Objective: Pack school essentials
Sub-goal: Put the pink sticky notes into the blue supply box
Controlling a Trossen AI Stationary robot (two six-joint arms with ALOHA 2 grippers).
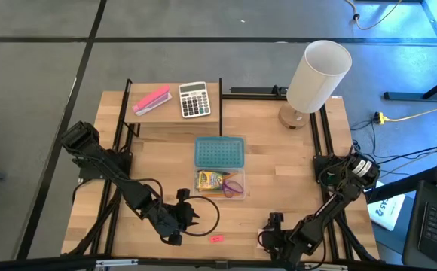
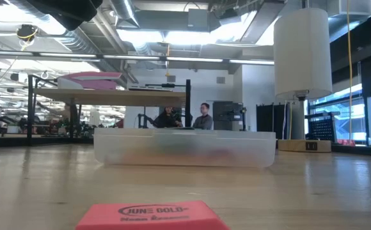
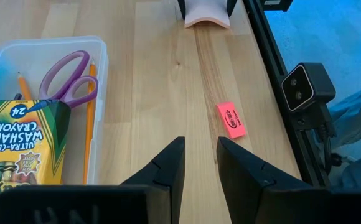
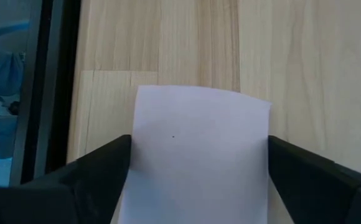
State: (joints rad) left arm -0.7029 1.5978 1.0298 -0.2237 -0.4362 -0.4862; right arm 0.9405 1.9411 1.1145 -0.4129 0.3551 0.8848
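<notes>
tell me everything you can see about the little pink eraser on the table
The pink eraser is a small flat rectangular block, bright pink with dark print on its top face; the low view reads "June Gold". It lies flat on the bare wooden table near the front edge, outside the clear box. Nothing touches it. The left gripper is nearby, slightly open, not on it.

A light wooden worktop carries everything. Near its middle sits a clear plastic box with its blue lid open toward the far edge. A small pink eraser lies near the front edge. A lamp's wooden base stands by the far right corner. A raised wooden shelf stands at the far left.
</notes>
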